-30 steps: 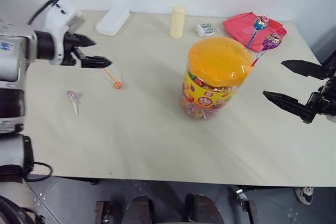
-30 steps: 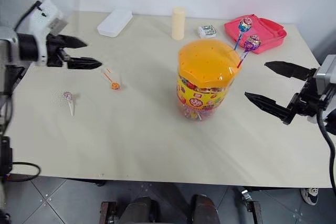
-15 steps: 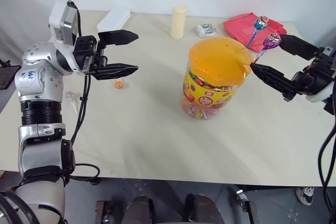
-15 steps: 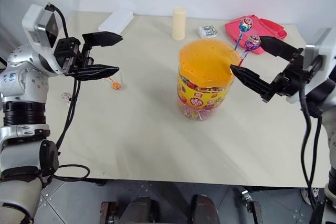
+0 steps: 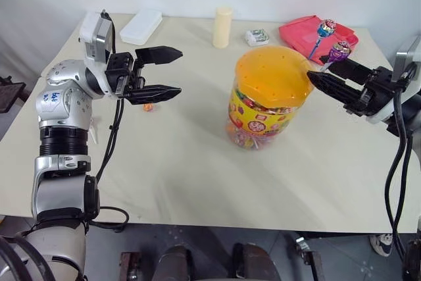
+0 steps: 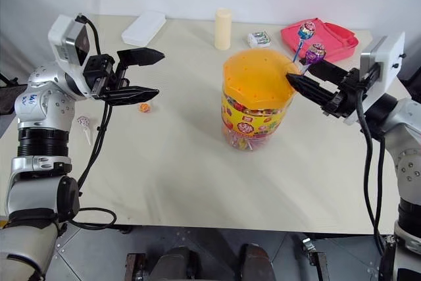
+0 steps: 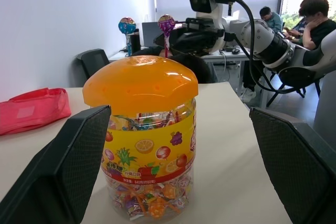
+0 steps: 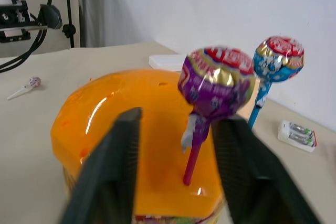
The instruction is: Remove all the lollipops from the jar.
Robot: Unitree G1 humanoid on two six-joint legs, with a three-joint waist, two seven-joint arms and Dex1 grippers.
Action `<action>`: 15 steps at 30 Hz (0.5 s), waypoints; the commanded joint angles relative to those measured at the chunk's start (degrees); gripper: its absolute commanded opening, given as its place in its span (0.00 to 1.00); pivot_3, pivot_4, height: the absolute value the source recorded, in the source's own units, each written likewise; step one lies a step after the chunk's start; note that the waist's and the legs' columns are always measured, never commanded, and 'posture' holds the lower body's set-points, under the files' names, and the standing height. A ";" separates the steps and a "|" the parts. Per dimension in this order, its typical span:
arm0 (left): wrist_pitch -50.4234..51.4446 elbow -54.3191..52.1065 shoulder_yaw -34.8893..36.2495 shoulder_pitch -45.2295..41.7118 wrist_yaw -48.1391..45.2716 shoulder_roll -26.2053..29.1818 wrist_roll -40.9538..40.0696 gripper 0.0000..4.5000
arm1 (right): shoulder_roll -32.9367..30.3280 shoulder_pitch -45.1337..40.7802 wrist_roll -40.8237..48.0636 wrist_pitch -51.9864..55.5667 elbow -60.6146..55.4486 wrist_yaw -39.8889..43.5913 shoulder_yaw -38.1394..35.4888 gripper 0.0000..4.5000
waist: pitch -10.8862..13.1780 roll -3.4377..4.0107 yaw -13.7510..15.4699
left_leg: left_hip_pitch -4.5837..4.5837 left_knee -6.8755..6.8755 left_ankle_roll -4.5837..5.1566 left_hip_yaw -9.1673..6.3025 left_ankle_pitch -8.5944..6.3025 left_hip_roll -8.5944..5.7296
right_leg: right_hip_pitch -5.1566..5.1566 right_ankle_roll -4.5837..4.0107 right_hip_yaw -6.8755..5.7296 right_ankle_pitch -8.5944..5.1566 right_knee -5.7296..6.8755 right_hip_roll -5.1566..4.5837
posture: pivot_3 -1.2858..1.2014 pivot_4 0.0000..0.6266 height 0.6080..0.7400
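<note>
Lollipops: two stand with their sticks in holes of the jar (image 5: 271,97) lid, a purple lollipop (image 8: 217,82) and a blue lollipop (image 8: 277,59) beside it. An orange lollipop (image 6: 144,106) and a pinkish lollipop (image 6: 84,123) lie on the table (image 5: 197,169) near my left arm, well apart from the jar.
Jar: upright mid-table, orange domed lid on.
Right gripper (image 8: 178,145): my fingers flank the purple lollipop's stick just above the lid; a gap shows on each side, so I judge no grip yet.
Left gripper (image 5: 166,72): fingers spread wide, empty, held above the table and pointing toward the jar.
Step in hand: close on the purple stick and draw it out.
Method: centre the stick between the fingers, pinch low on the stick rather than on the wrapped head, then pull along the stick's own line.
Caution: a sideways pull may bend the stick or tip the jar; the blue lollipop stands near and may be knocked.
</note>
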 commanded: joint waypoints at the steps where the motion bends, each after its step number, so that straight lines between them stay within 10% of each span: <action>1: -0.93 -0.59 0.35 -1.80 -4.02 -0.24 -1.76 1.00 | 0.07 -2.32 0.43 -0.04 -0.30 -0.41 -0.64 0.11 | 0.00 0.01 -0.05 | 0.00 0.00 0.00 0.00 0.00 0.00 | 0.00 0.00 0.00 0.00 0.00 0.00 | 0.52 0.24 1.00; 15: -4.35 5.92 -1.37 -6.29 -6.48 -1.15 -2.13 1.00 | -7.14 -15.97 0.65 4.96 1.36 -7.14 -6.44 0.02 | 0.06 0.09 0.04 | -0.07 -0.02 0.00 -0.01 0.00 0.00 | -0.06 0.00 -0.02 0.00 -0.01 -0.01 | 0.52 0.24 1.00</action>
